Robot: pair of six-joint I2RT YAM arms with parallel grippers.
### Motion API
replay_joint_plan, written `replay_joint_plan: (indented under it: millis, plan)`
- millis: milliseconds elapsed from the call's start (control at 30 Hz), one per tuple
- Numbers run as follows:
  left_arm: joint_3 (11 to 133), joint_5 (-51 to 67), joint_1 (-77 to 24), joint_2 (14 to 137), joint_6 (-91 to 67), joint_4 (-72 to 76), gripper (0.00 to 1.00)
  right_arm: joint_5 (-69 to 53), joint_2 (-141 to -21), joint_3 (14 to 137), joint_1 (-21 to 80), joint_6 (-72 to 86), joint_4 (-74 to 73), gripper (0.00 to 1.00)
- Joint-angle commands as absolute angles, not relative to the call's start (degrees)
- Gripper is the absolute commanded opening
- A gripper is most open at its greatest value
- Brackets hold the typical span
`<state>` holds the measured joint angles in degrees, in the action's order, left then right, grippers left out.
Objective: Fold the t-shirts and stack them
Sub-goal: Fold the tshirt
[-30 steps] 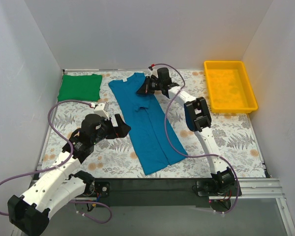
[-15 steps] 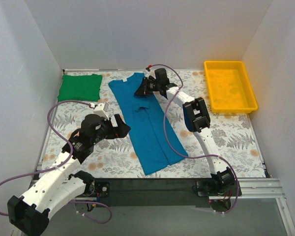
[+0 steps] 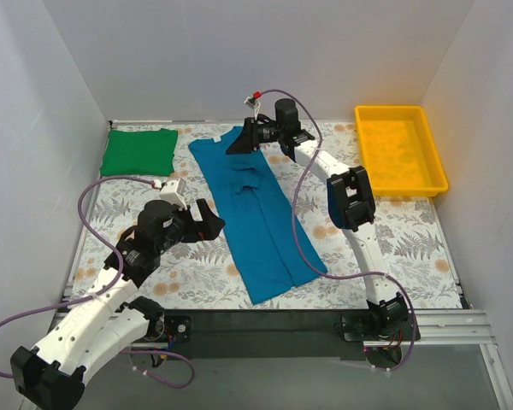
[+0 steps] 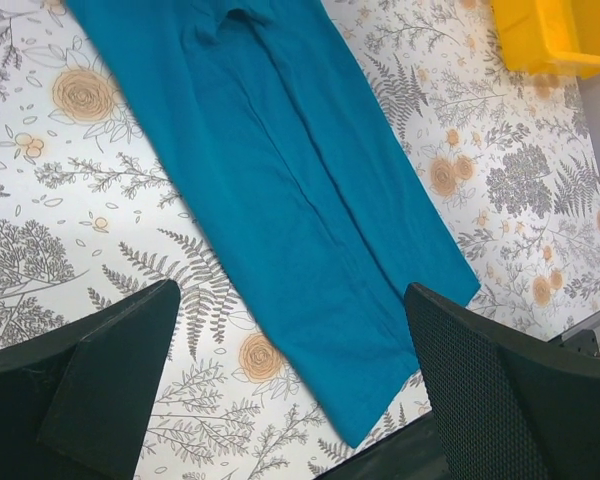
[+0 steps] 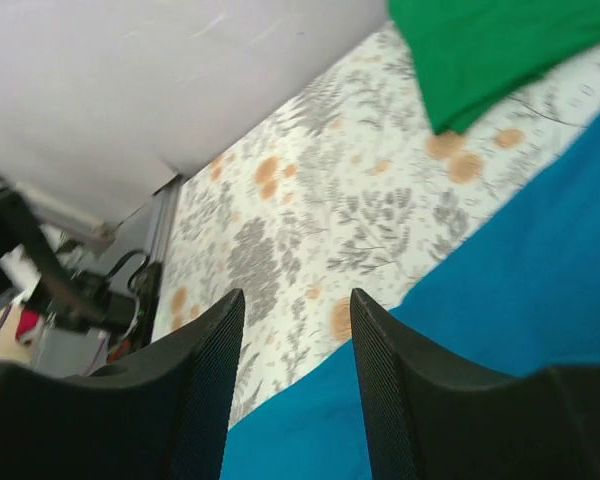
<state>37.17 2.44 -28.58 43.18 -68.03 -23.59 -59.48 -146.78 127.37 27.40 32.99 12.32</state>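
Only the top view gives me the whole teal shirt [image 3: 255, 213], a long strip mid-frame, with the green shirt [image 3: 138, 152] folded upper left. Left wrist view crops the collar. Left claw [image 4: 290, 300] spread wide, right claw [image 5: 293, 310] parted, both empty.

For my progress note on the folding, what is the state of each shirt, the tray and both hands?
teal t-shirt: folded into a long strip, lying flat, not stacked.
green t-shirt: folded, lying apart at far left.
yellow tray: empty.
left hand: open, empty.
right hand: open, empty.
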Motion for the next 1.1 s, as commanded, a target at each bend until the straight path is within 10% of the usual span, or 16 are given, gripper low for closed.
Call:
replay_joint_plan:
  millis: [0,233,367,533,633,833,1067]
  plan:
    - [38.9,2.8,-28.4,42.0,-65.2,-23.1,0.97,-74.6,-137.9,123.7,25.0,31.1,21.8,0.54]
    - [41.0,17.9,-32.3,51.9,-54.3,-17.4,0.95,-76.7,-114.6,93.4,14.5,0.8,10.4,0.71]
    - [40.8,17.8,-39.3,53.3,-47.8,-14.8,0.95,-53.3,-107.1,90.0,14.6,-28.6,-25.9,0.8]
    - [35.6,16.0,-54.1,49.9,-35.1,-9.8,0.94,-24.4,-85.4,63.4,15.7,-40.5,-11.5,0.98]
    - [33.4,8.4,-66.1,54.1,-28.3,-10.2,0.94,-32.1,-70.2,45.0,13.6,-57.1,-2.2,0.98]
    - [29.4,-9.5,-83.2,65.7,-25.9,-4.2,0.8,-48.3,-65.4,43.3,10.9,-103.4,-47.6,0.94]
    - [27.8,-18.4,-84.8,73.9,-26.3,4.6,0.62,-41.6,-62.6,37.4,12.8,-108.3,-52.3,0.86]
